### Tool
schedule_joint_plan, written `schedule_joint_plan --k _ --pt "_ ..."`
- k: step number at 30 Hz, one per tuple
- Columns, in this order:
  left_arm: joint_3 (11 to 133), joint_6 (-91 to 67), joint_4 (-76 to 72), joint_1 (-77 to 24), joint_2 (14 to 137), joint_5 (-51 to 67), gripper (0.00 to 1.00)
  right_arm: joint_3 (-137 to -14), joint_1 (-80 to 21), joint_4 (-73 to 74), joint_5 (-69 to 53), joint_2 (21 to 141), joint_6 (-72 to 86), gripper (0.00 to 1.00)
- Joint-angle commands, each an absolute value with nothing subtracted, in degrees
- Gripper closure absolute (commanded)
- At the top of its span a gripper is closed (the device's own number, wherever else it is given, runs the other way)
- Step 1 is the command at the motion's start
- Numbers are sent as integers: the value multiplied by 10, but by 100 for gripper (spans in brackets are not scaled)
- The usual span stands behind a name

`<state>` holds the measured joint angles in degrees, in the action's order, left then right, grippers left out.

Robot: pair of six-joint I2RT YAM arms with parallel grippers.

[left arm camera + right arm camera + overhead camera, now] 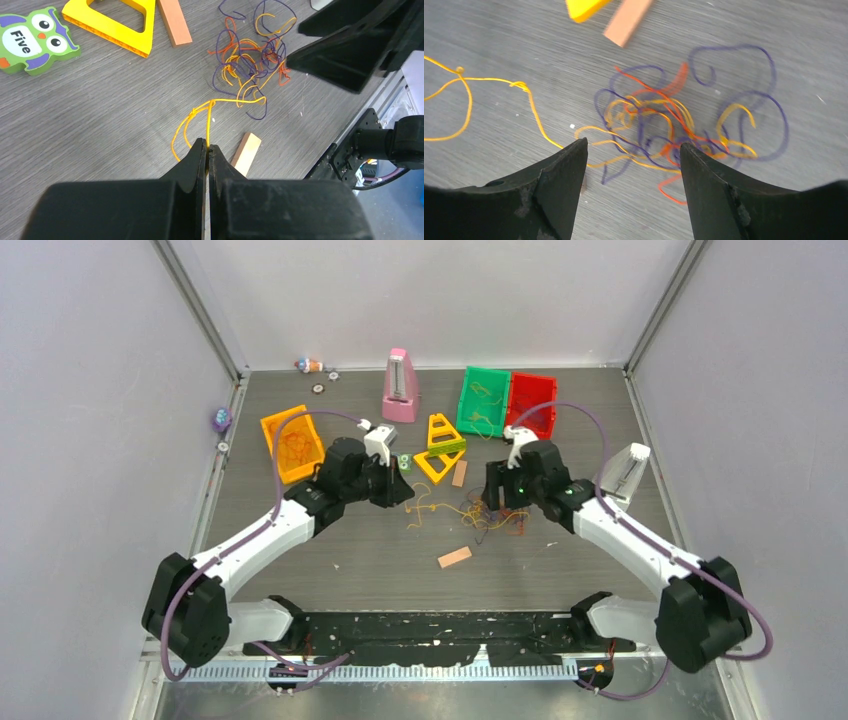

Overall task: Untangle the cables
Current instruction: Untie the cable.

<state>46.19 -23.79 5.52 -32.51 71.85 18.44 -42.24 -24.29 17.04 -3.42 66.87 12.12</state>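
The cables (485, 515) lie as a small tangle of orange-red, yellow and dark purple strands on the grey table between the two arms. One yellow cable (210, 107) runs out of the tangle (250, 60) to the left, and my left gripper (207, 146) is shut on its end. In the top view that gripper (404, 492) sits left of the tangle. My right gripper (634, 150) is open just above the tangle (674, 125), with nothing between its fingers. From above, it (496, 502) hangs over the tangle's right part.
An orange bin (292, 443) stands at the left, green (483, 400) and red (531, 403) bins at the back. Yellow triangle frames (440, 445), a pink metronome (400, 387), a white metronome (625, 472), two wooden blocks (455, 557) (459, 473) and an owl tile (32, 42) lie around.
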Motion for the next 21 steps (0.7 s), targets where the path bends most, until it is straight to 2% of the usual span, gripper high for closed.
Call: schedule_joint_plan --k 1,10,12,14,17,21 --pt "497 -235 84 -326 687 185 100 -494 -298 170 -30 751 88 28" --pt "498 -221 135 -324 635 126 100 -542 -343 192 -2 884 87 30" --pt "500 -214 153 -317 613 96 100 -533 -344 195 29 896 91 35" --pt "492 -228 166 -295 580 54 100 -524 -337 205 85 905 112 47" --pt "460 -273 169 -243 513 -15 100 -509 -298 206 95 907 141 67" --pt "415 -336 187 -201 406 -142 100 -463 -216 169 71 860 185 74"
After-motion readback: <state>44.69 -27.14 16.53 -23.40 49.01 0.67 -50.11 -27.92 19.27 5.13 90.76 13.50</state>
